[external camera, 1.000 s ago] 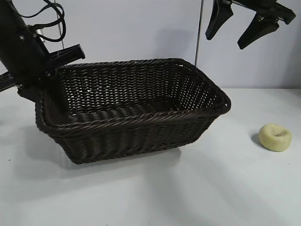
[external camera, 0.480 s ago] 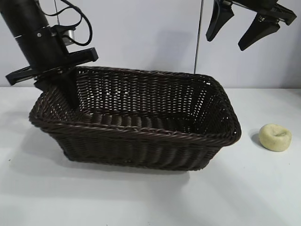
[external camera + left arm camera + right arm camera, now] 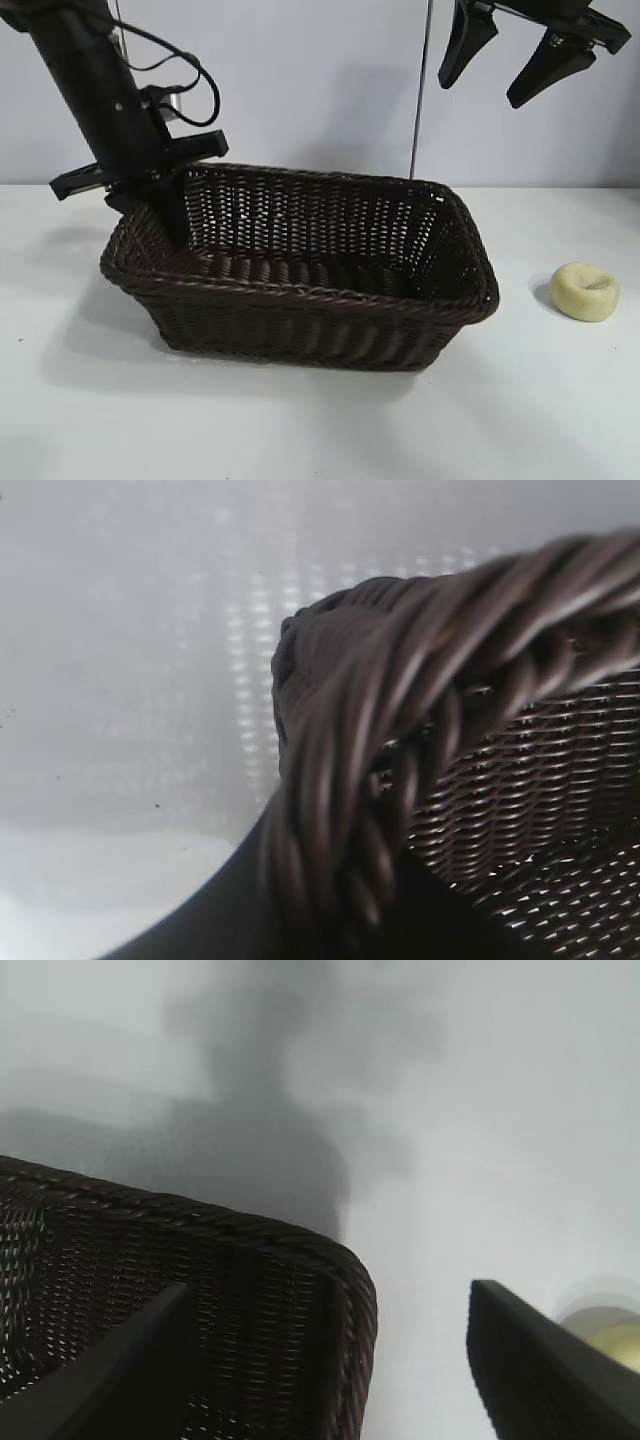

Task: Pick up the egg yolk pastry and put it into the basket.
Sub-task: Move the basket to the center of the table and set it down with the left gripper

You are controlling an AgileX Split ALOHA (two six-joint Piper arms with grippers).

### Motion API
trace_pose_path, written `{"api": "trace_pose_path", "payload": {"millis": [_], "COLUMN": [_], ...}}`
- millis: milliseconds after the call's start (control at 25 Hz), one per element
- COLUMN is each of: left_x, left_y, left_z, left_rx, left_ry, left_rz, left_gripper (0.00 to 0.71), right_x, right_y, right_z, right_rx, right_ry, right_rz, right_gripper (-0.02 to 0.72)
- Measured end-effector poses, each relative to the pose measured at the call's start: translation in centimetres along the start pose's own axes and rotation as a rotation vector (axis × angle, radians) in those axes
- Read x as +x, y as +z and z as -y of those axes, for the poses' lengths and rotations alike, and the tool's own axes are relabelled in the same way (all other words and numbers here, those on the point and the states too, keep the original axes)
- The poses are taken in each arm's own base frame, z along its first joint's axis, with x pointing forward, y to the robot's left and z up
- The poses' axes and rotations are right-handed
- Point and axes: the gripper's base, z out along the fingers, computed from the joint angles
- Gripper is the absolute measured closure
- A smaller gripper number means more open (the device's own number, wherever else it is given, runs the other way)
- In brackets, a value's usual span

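Observation:
The dark-brown woven basket sits mid-table. My left gripper is shut on the basket's braided rim at its back left corner, with one finger inside the wall. In the left wrist view the rim fills the picture, with a dark finger beside it. The pale-yellow egg yolk pastry lies on the table to the right of the basket, apart from it. My right gripper hangs open and empty high above the basket's right end. Its wrist view shows the basket corner and the pastry's edge.
The white table runs wide in front of the basket and round the pastry. A thin vertical pole stands against the pale back wall behind the basket.
My left gripper has moved right while holding the rim, dragging and turning the basket so that its left end sits farther right. The right gripper and the pastry have not moved.

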Motion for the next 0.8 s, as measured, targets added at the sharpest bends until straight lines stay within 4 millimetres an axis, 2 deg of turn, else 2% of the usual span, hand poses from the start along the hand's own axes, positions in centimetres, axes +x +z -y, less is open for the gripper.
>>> {"api": "trace_pose_path", "payload": {"millis": [80,160,280,360,400,560,800], "left_x": [0.0,-0.1,-0.1,-0.1,-0.1,0.1,1.1], "left_y": [0.1,0.1,0.1,0.1,0.1,-0.8,-5.6], "left_z": [0.0,0.0,0.1,0.1,0.1,0.4,1.5], "left_rx": [0.000,0.004,0.014,0.017,0.017,0.016,-0.022], "left_ry": [0.001,-0.001,-0.006,-0.007,-0.007,0.002,0.059], "left_rz": [0.000,0.005,0.007,0.005,0.005,0.015,0.070], "left_gripper": [0.602,0.541,0.338,0.240,0.212,0.175,0.171], "right_x": [0.0,0.0,0.0,0.0,0.0,0.0,0.0], "right_y": [0.0,0.0,0.0,0.0,0.0,0.0,0.0], "right_z": [0.0,0.0,0.0,0.0,0.0,0.0,0.0], "right_rx": [0.000,0.000,0.000,0.001,0.001,0.002,0.002], "right_ry": [0.000,0.000,0.000,-0.001,-0.001,-0.002,-0.002], "right_rz": [0.000,-0.001,-0.002,-0.002,-0.003,-0.004,-0.005], "right_gripper": [0.164,0.164,0.164,0.164,0.164,0.164,0.164]}}
